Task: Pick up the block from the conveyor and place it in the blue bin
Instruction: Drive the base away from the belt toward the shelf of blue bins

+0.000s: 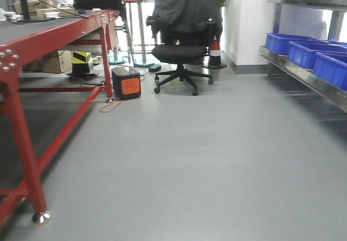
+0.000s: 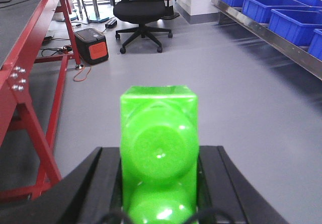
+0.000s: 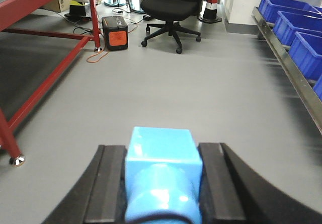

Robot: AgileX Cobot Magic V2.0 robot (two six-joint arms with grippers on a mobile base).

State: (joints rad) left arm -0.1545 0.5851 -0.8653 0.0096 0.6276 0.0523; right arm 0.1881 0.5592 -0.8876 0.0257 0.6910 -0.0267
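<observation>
On the left, the long conveyor [image 1: 32, 35] with red legs. On the right, a shelf [image 1: 303, 77] of blue bins [image 1: 312, 54]. Far back, a black chair [image 1: 181, 51] and a small orange box [image 1: 126, 82].

Facing down the gap between conveyor and bins, most likely to carry things across to the shelf.

Only in the left wrist view: left gripper [image 2: 159, 156] clamped on the green block [image 2: 158, 133], off the conveyor, held tight so as not to drop it.

Only in the right wrist view: right gripper [image 3: 162, 158] squeezing a blue block [image 3: 161, 146].

From the front camera, no sight of either gripper.
</observation>
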